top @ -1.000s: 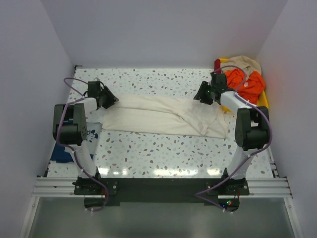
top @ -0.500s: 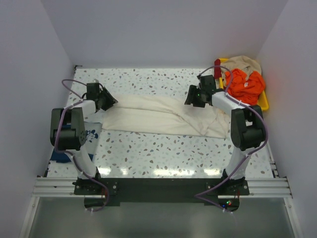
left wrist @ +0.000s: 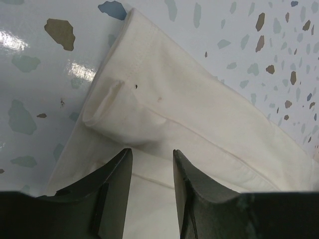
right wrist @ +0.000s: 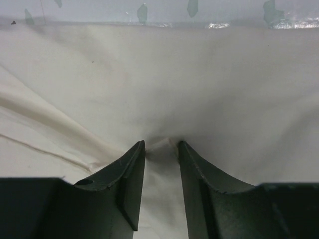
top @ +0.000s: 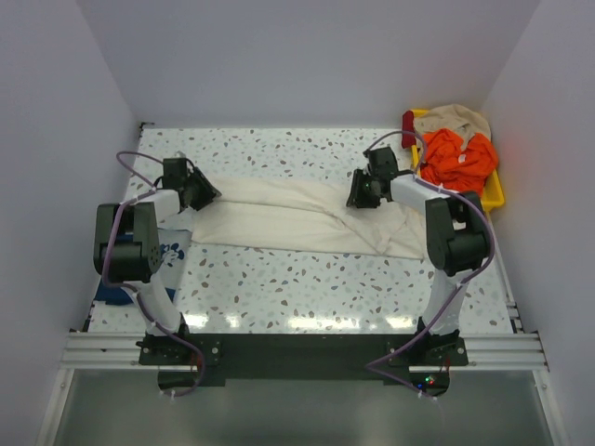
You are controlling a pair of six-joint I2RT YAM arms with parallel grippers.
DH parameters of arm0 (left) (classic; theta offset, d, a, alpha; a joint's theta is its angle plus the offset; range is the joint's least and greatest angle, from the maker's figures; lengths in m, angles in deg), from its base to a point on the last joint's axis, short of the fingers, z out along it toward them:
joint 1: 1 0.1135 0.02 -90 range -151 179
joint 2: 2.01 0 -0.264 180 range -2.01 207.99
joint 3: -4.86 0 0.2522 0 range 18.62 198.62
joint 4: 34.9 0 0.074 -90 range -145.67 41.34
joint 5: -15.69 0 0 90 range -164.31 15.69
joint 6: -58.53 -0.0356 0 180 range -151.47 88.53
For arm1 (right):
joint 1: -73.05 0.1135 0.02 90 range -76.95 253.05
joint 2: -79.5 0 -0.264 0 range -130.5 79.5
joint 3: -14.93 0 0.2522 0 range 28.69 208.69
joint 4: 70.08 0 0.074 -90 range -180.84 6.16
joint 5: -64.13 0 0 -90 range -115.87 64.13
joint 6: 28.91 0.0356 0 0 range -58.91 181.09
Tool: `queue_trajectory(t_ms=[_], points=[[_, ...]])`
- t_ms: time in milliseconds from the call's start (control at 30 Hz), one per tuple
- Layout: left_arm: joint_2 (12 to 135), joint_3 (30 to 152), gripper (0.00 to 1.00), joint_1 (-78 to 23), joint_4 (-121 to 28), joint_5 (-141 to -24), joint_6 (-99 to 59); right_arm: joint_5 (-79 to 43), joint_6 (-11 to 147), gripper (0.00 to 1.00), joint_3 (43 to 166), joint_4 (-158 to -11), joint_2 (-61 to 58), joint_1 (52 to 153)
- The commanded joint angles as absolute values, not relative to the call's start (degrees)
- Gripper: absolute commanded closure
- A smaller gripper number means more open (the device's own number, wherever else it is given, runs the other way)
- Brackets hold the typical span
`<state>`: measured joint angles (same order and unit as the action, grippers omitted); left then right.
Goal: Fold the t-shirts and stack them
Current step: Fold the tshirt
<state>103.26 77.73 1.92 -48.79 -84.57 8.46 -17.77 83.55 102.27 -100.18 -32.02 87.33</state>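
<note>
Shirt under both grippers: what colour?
The t-shirt is plain cream, clearest in the left wrist view.

Top cam: fixed high behind the arm bases, looking forward and down. Wide and far off, it takes in the whole surface (top: 279,269), the side walls and the tray (top: 495,190) in the far right corner.

Left wrist cam: sits behind the left pincer (left wrist: 152,152), looking out along its fingers and angled down. It's very close on the cream tee (left wrist: 199,124) edge plus some speckled surface.

Right wrist cam: same mount on the right pincer (right wrist: 161,144). Cloth fills nearly everything, with the surface just a sliver at the top.

Overlap: each wrist view is a small patch of the top view, at opposite ends of the tee, well apart.
</note>
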Motion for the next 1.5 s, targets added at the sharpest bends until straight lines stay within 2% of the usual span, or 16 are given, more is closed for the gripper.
queue_trajectory(t_ms=[0,200,300,700,1000,1467], points=[[100.1,77.2,0.57,1.7,-48.0,-84.2,8.6,-17.3,83.8,0.64,101.6,-98.6,-30.5,87.8],[99.6,76.9,0.57,1.7,-47.7,-84.2,8.6,-13.8,85.0,0.87,99.2,-98.3,-25.9,87.7],[99.4,76.9,0.57,1.6,-47.6,-84.2,8.7,-12.3,85.4,0.92,96.8,-97.6,-22.8,87.8],[98.0,78.9,0.56,1.7,-47.2,-85.4,9.8,-10.0,86.1,0.92,87.8,-96.1,-14.8,90.4],[98.7,81.9,0.48,1.6,-46.7,-87.1,10.1,-9.6,86.6,0.91,83.4,-92.7,-14.9,95.0],[107.6,89.9,0.47,1.2,-48.0,-87.2,8.3,-18.6,84.1,0.91,82.7,-96.8,-15.2,95.2]])
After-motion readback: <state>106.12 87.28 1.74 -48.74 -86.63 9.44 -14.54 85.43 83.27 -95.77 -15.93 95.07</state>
